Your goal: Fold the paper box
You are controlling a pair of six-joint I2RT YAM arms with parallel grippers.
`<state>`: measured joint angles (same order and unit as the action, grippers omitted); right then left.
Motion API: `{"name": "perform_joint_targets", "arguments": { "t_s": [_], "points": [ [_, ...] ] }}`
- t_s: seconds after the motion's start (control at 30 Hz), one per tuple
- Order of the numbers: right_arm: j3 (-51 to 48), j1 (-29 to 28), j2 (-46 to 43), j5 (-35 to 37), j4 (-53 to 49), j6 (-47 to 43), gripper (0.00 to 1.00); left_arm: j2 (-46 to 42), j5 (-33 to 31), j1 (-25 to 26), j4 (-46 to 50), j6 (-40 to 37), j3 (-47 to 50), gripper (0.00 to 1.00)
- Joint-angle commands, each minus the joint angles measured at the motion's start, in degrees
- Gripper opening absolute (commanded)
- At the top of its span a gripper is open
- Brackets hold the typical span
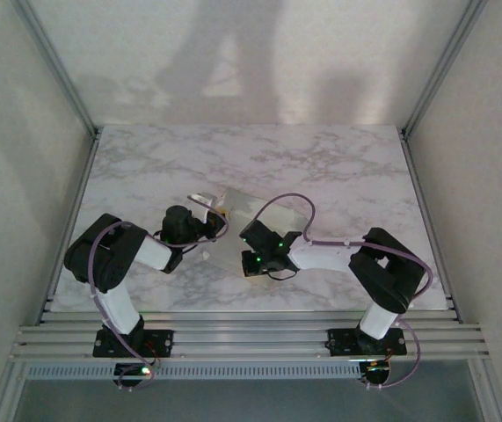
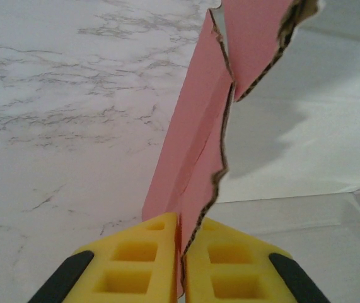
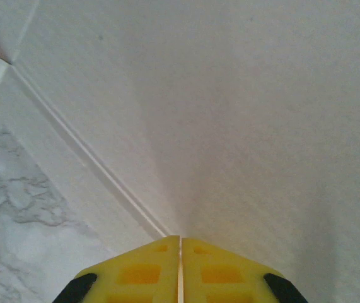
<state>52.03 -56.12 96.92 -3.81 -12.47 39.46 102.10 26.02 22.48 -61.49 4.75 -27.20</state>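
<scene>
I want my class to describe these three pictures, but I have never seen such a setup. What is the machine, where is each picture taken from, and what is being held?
These are two robot arms, the left arm and the right arm, bolted at the near edge of a marble table. The overhead picture looks down from above and behind them. The other two come from a camera on each wrist, so the yellow parts at the bottom are that arm's own pincer. Between the arms sits the paper box, thin card not yet folded up. The left pincer is shut on a pink flap of it. The right pincer is shut too, facing a pale sheet, probably the card's off-white side; whether it grips anything is unclear.
</scene>
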Motion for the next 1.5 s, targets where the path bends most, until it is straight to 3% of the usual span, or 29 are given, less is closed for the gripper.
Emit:
{"name": "perform_joint_targets", "arguments": {
  "t_s": [0.0, 0.3, 0.53, 0.8, 1.1, 1.47],
  "points": [
    [2.62, 0.21, -3.77, 1.76, -2.81, -3.84, 0.1, 1.34, -0.93, 0.81, 6.49, -0.87, 1.86, 0.11],
    [4.19, 4.21, -13.99, -2.46, -4.83, -10.9, 0.17, 1.17, -0.66, 0.82, 5.9, -1.05, 2.24, 0.11],
    [17.93, 11.88, -16.5, -10.53, -11.61, -18.08, 0.25, 1.38, -0.53, 0.82, 5.77, -1.15, 2.24, 0.11],
    [34.87, 22.75, -2.4, -20.07, -12.59, -19.52, 0.36, 1.72, 0.0, 0.77, 5.07, -0.97, 2.33, 0.11],
    [43.44, 23.23, 12.32, -21.7, -9.09, -17.24, 0.43, 1.43, 0.01, 0.81, 4.98, -1.04, 2.77, 0.11],
    [43.35, 23.1, 17.58, -24.76, -7.58, -15.81, 0.46, 1.69, 0.13, 0.86, 4.85, -1.23, 2.59, 0.11]
  ]
}}
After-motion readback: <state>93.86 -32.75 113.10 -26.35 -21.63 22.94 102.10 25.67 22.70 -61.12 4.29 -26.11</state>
